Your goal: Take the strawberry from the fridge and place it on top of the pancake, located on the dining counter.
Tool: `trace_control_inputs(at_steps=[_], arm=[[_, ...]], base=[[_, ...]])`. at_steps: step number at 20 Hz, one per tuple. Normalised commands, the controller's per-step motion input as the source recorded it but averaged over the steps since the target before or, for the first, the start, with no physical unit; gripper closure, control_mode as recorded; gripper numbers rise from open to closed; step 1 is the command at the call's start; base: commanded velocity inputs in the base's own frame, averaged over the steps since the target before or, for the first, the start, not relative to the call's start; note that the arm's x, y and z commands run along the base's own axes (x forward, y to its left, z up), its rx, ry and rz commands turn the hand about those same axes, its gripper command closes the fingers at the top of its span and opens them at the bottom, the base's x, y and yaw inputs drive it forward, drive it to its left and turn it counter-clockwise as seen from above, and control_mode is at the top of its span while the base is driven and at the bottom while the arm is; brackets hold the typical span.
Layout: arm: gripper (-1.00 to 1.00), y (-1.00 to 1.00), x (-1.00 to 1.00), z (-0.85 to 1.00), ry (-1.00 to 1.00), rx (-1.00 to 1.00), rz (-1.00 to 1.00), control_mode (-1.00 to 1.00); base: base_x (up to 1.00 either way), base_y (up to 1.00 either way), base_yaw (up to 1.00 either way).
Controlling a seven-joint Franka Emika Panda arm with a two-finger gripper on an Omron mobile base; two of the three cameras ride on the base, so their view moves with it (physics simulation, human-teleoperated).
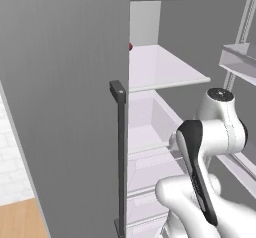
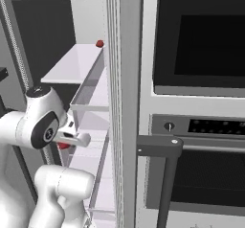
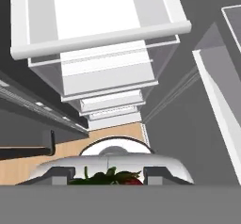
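one small strawberry [image 3: 128, 178] sits at the very bottom of the hand view. it is bright red, with dark green leaves spread out on its left side. most of it is cut off by the edge, so only its top part shows. in the right base view it is a tiny red spot [image 2: 63, 146] just under the robot's hand.

the fridge [image 1: 65, 82] is tall and grey. its left door is shut and has a long dark handle [image 1: 120, 157]. the right door [image 2: 125, 102] is swung open, and it has see-through trays [image 2: 91, 97] on its inside. inside the fridge there is a flat white shelf [image 1: 165, 69], with white drawers [image 1: 150, 127] stacked below it. another little red thing [image 2: 99, 43] sits far back on that shelf. it is too small to tell what it is. black glass ovens [image 2: 201, 45] stand just beside the fridge on the right. a bit of wooden floor [image 1: 22, 219] shows at the bottom left.

the open door and its trays are close by the arm on one side, and the drawers are close on the other.

the pincer [image 3: 110, 173] is pinching the strawberry. the berry is right between the two dark tips, touching them. the pincer hangs in front of the drawers, lower than the white shelf.
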Motion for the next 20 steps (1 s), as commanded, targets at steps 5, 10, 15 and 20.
trace_control_inputs(at_steps=[5, 10, 15, 20], arm=[[1.0, 0.0, -0.55, 0.08, 0.0, 0.0, 0.0, -1.0], [1.0, 0.01, -0.21, 0.05, 0.01, 0.0, 0.0, -1.0], [1.0, 0.04, -0.06, 0.0, -0.01, 0.0, 0.0, -1.0], [1.0, 0.0, -0.2, 0.12, -0.02, 0.0, 0.0, -1.0]], base=[[0.0, 0.0, 0.0], [0.0, 0.0, 0.0], [0.0, 0.0, 0.0], [0.0, 0.0, 0.0]])
